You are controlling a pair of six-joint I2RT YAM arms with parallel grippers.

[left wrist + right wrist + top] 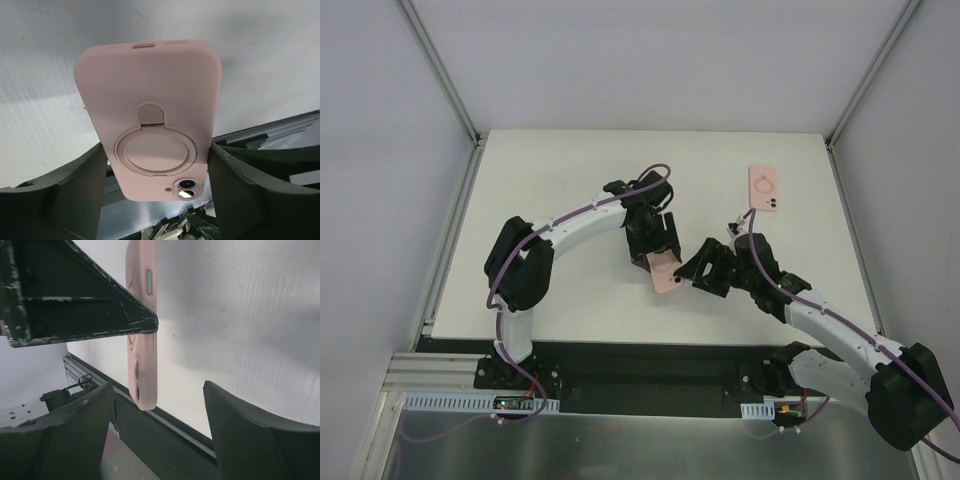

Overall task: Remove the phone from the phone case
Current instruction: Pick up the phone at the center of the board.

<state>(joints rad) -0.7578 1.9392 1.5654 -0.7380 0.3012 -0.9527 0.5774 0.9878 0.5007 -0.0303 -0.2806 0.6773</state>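
Note:
A pink phone case [666, 272] with a round ring stand and two camera lenses showing is held off the table. My left gripper [657, 243] is shut on its long sides; in the left wrist view the case [150, 100] sits between both fingers, back towards the camera. The phone's screen side is hidden. My right gripper [701, 268] is open just right of the case. In the right wrist view the case [142, 340] hangs edge-on with its lower end between my open fingers, nearer the left finger [85, 425] and not touching it.
A second pink phone-shaped item with a ring [766, 189] lies flat at the back right of the white table [560, 170]. The table's front edge and a dark rail [650, 350] run just below the grippers. Grey walls enclose the table.

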